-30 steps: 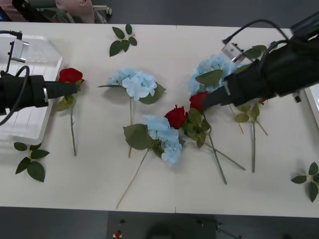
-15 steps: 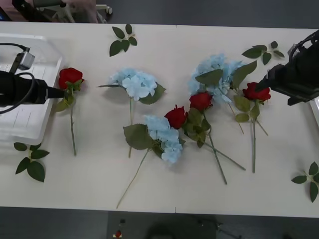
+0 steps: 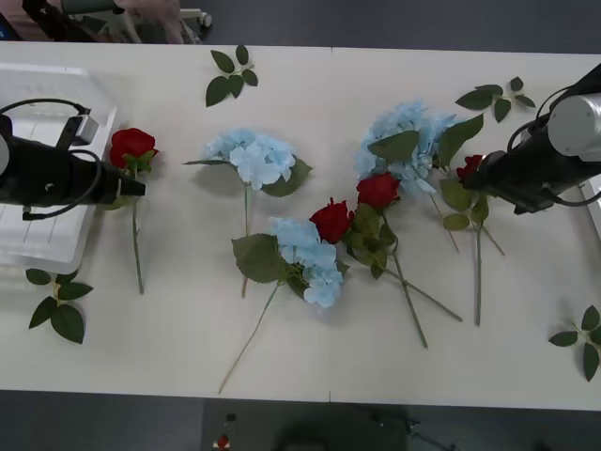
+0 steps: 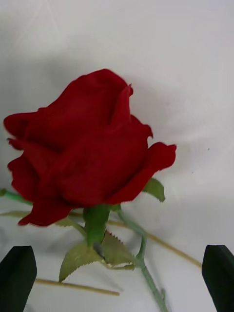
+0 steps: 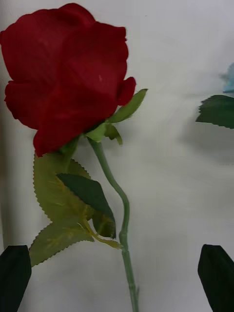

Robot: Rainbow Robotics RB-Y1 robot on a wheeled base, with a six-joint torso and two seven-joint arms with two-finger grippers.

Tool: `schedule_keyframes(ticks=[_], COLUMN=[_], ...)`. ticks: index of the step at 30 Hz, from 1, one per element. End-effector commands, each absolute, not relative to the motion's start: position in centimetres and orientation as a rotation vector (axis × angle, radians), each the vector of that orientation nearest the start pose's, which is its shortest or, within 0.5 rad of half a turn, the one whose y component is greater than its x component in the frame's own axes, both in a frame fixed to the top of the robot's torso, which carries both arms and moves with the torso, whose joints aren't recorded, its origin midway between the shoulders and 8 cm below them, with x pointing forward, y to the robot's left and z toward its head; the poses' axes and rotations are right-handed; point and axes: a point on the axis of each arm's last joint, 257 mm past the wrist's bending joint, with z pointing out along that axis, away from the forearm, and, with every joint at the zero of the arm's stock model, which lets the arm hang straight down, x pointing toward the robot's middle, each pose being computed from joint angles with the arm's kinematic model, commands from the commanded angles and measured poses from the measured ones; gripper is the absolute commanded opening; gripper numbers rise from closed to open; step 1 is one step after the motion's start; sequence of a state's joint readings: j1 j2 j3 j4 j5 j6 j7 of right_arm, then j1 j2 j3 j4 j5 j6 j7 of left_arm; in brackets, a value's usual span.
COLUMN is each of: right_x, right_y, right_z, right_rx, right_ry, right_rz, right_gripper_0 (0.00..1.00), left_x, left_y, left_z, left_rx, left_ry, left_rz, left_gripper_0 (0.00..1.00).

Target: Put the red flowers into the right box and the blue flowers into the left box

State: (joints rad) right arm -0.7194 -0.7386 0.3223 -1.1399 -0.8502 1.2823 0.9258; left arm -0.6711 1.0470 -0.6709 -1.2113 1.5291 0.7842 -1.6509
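the left gripper point(image 3: 141, 187), fingers spread wide, sits over the stem of a red rose point(image 3: 132, 146) lying beside the left box point(image 3: 94, 141) near the surface's left edge. the right gripper point(image 3: 472, 177), also open, reaches another red rose point(image 3: 470, 167) near the right edge.

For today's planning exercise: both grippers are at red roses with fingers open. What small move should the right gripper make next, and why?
Probably ease the right gripper forward and down so its open fingers straddle the stem below the rose, then close. The fingers stand short of the stem, nothing is held, and the right box lies just beside it.
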Motion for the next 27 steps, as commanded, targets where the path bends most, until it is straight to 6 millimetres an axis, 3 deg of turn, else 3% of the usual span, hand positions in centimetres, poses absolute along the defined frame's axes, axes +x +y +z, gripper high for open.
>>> schedule_keyframes(ticks=[1, 13, 18, 19, 20, 23, 24, 27], right_x=[58.4, 60.4, 60.6, 60.5, 60.5, 60.5, 60.5, 60.5], right_y=[-33.0, -34.4, -34.6, -34.6, -34.6, -34.6, -34.5, -34.6], right_z=[-25.0, -29.0, -29.8, -30.2, -30.3, -30.4, -30.4, -30.5], right_rx=[0.561, 0.523, 0.522, 0.526, 0.525, 0.529, 0.527, 0.534], right_ry=[2.575, 2.524, 2.517, 2.522, 2.522, 2.519, 2.52, 2.519], right_rz=[0.211, 0.088, 0.072, 0.069, 0.066, 0.066, 0.062, 0.065], right_gripper_0=[0.99, 0.93, 0.78, 0.71, 0.62, 0.39, 0.3, 0.17], left_x=[58.3, 59.5, 60.0, 60.0, 60.1, 60.0, 60.0, 60.2], left_y=[32.2, 32.0, 32.1, 32.3, 32.3, 32.3, 32.4, 32.3], left_z=[-23.9, -26.5, -27.5, -27.6, -27.6, -27.6, -27.6, -27.4], left_rx=[0.147, 0.195, 0.214, 0.217, 0.22, 0.222, 0.224, 0.233], left_ry=[2.419, 2.426, 2.419, 2.419, 2.418, 2.419, 2.418, 2.411], left_rz=[-0.365, -0.256, -0.208, -0.199, -0.196, -0.194, -0.192, -0.186], left_gripper_0=[1.0, 1.0, 1.0, 1.0, 0.89, 0.04, 0.0, 0.0])
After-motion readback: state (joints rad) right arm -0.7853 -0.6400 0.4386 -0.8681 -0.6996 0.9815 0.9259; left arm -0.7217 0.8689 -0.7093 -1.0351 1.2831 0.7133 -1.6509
